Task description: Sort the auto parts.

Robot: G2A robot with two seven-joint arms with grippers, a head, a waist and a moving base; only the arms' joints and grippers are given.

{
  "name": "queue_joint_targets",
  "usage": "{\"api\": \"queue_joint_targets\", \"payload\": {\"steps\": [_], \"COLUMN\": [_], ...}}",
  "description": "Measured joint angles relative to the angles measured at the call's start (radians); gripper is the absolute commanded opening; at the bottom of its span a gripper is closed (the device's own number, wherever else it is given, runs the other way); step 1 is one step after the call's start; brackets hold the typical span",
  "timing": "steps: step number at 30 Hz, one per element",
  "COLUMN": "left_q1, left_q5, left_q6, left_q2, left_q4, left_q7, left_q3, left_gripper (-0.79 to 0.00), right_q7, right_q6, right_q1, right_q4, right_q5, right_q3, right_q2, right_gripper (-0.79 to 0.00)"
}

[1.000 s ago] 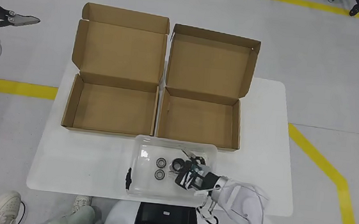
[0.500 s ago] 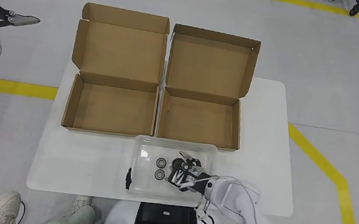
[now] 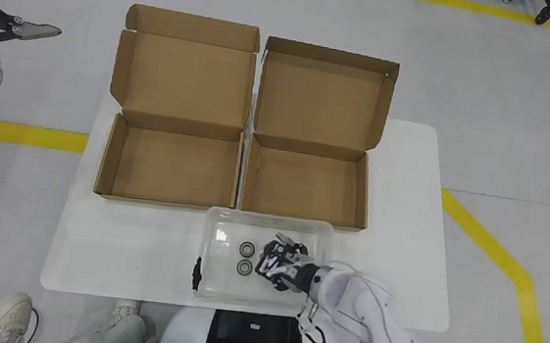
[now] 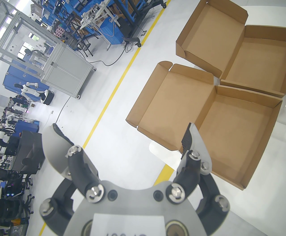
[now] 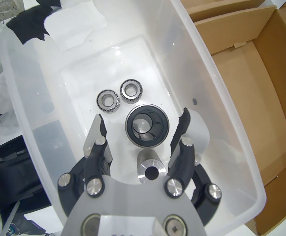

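Right wrist view: large black-ringed cylinder stands upright on the floor of the clear plastic bin. It sits between the fingers of my right gripper, claw spread wide, nothing held. Steel sleeve is just beside the cylinder, wrist side. Two small roller bearings sit side by side just beyond it. Bin is at the white table edge nearest the robot, with two open cardboard boxes right behind. Left gripper is up in the air, claw wide, empty.
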Motion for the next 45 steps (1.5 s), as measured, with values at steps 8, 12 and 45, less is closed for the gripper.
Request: {"api": "queue_joint_targets", "payload": {"steps": [8,12,45], "left_q1": [0.0,0.0,0.0], "left_q5": [0.0,0.0,0.0], "left_q6": [0.0,0.0,0.0], "left_q2": [0.0,0.0,0.0], "left_q4": [0.0,0.0,0.0], "left_q7": [0.0,0.0,0.0], "left_q3": [0.0,0.0,0.0], "left_gripper": [0.0,0.0,0.0], "right_q7": [0.015,0.03,-0.688], "right_q6": [0.027,0.038,-0.261], "right_q1": [0.039,0.054,0.066], "right_q4": [0.046,0.068,0.152], "right_q5": [0.013,0.025,0.073], "right_q3": [-0.025,-0.034,0.056], "right_q2": [-0.002,-0.002,0.051], "right_gripper": [-0.231,-0.271,-0.785]}}
